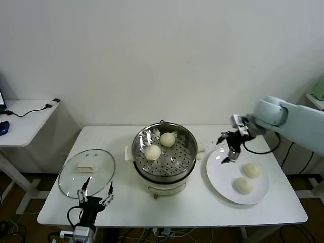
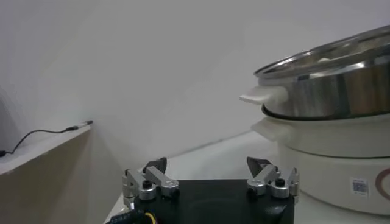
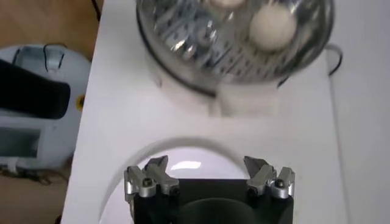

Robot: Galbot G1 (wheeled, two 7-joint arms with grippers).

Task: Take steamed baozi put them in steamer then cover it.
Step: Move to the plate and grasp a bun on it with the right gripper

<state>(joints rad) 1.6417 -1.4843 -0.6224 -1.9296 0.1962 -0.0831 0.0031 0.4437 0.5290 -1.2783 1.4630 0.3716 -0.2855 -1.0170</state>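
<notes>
While right claw (image 1: 227, 148) gapes over plate (image 1: 220, 178) rim

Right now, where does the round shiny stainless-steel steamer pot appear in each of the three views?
Head view: the steamer stands mid-table, between the clear glass lid and the flat white plate.
Left wrist view: right side, seen side-on from low down.
Right wrist view: along the upper edge, seen from above.
Shared landmark: the white table.
</notes>
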